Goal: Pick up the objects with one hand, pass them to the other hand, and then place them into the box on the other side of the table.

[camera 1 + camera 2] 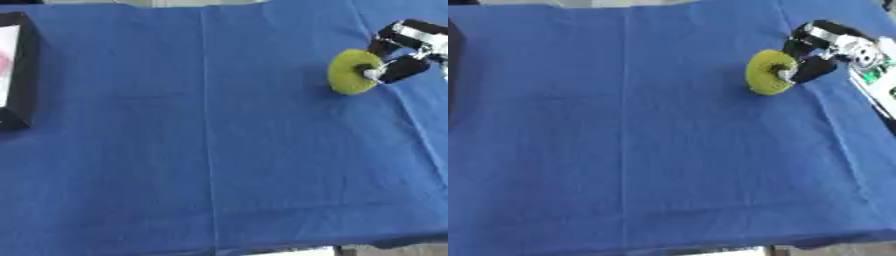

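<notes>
Blue cloth (219, 150) covers the whole counter in front of me, with a long crease running from the far edge to the near edge a little left of centre, and a few softer folds toward the right side. Along the near edge I see the cloth end and a strip of pale floor below it.

At the far right I have my right hand (398, 62) on a yellow-green disc (350, 71). The disc is round and flat, held up on edge with its face turned up toward me, its lower rim close to or on the cloth; I cannot tell which. My fingers (814, 69) are curled round its right side, pinching it, and the black and silver wrist leads off toward the far right corner.

My left-eye view shows the box (24, 70) at the far left edge: dark walls, a pale inside, and something pinkish within that I cannot make out. In my right-eye view only a dark sliver of that box shows at the left border. That view, in turn, shows more on the right: a pale board with green parts (877, 80) just beside my wrist, running off the right edge.

The disc and the box are well apart, on opposite sides of the counter. My left hand shows in neither view.
</notes>
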Controlling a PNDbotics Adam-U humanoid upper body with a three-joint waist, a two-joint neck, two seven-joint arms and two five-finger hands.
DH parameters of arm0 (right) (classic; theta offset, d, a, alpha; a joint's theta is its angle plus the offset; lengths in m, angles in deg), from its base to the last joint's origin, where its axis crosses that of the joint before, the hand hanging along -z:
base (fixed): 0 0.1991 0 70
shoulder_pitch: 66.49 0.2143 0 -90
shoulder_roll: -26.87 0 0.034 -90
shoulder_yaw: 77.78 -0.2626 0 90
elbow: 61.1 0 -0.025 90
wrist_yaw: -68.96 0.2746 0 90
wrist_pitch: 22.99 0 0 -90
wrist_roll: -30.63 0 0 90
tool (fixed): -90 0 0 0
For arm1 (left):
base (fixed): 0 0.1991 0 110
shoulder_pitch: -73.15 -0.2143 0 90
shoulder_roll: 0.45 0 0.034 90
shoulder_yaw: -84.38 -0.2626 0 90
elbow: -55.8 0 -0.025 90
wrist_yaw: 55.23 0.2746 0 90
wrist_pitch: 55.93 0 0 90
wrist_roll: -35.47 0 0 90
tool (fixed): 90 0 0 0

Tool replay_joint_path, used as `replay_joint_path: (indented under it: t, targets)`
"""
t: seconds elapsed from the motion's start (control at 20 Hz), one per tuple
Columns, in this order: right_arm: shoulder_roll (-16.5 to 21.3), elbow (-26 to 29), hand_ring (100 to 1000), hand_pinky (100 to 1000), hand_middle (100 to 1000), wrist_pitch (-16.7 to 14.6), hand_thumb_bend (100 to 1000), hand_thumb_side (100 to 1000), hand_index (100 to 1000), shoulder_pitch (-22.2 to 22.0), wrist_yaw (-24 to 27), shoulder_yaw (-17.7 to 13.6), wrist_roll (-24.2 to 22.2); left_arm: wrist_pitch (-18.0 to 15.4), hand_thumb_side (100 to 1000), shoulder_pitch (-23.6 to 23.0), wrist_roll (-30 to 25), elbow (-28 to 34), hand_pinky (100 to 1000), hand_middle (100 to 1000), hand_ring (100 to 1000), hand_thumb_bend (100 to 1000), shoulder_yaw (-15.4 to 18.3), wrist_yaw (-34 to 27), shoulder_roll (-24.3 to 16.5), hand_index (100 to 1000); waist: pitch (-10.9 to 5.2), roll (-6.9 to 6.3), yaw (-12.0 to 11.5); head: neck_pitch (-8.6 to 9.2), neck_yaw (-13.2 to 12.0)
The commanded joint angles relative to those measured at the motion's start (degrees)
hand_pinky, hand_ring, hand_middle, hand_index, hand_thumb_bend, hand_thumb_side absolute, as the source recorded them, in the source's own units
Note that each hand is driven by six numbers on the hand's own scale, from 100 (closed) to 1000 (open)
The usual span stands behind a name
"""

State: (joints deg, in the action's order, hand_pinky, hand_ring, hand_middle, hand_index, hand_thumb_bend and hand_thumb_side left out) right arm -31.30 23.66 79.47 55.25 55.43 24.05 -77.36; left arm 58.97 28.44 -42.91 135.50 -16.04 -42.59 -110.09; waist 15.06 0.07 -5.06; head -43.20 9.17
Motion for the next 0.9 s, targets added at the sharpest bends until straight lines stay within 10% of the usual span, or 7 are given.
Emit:
replay_joint_path:
  t: [0.05,0.9]
  targets:
    - [2.8,2.0,595,783,421,0.2,211,100,475,0.6,1.1,-1.3,1.1,-0.2,461,0.7,0.0,0.4,822,603,628,100,0.8,-0.1,-1.2,699,-1.54,0.07,0.1,0.24,-0.1]
    - [-0.9,5.9,574,754,401,0.6,141,100,468,3.9,4.4,-1.3,5.0,-0.5,456,1.2,-0.6,0.8,821,604,627,100,0.2,-0.1,-1.0,699,-1.90,-0.05,0.0,0.03,-0.2]
